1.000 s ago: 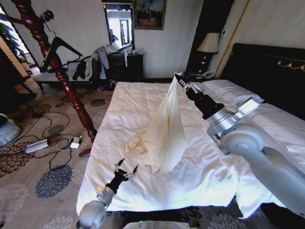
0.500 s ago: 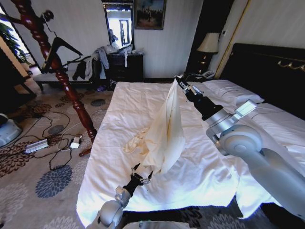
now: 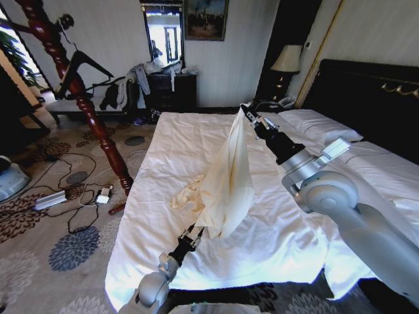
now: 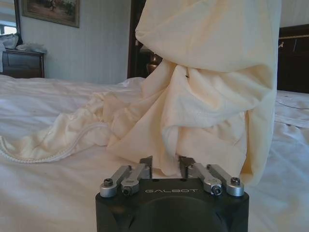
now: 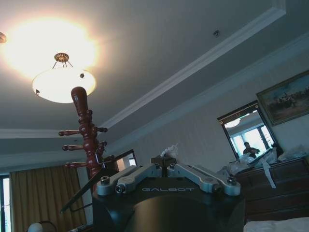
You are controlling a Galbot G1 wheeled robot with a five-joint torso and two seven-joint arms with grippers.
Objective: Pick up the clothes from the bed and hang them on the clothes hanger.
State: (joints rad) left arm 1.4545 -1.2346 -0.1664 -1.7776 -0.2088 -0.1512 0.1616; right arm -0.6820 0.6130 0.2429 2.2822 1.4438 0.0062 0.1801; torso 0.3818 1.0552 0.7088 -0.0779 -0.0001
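The right hand [image 3: 247,112] is clamped on the shirt [image 3: 228,180], which hangs below it over the bed [image 3: 275,242]. The left hand [image 4: 166,166], fingers parted, touches the shirt's lower folds.

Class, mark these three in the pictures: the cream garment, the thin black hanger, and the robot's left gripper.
Cream soft shirt-like garment [image 3: 229,176], head view: middle of the hanging cloth.
Thin black shoulder-shaped hanger [image 3: 84,63], head view: its sloping arm, on the wooden stand.
Left gripper [image 4: 166,163], left wrist view: midway between fingertips, at the garment's lower edge.

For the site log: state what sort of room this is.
Most likely a hotel-style bedroom: a large bed with white bedding and dark headboard, a bedside lamp, and a wooden coat stand.
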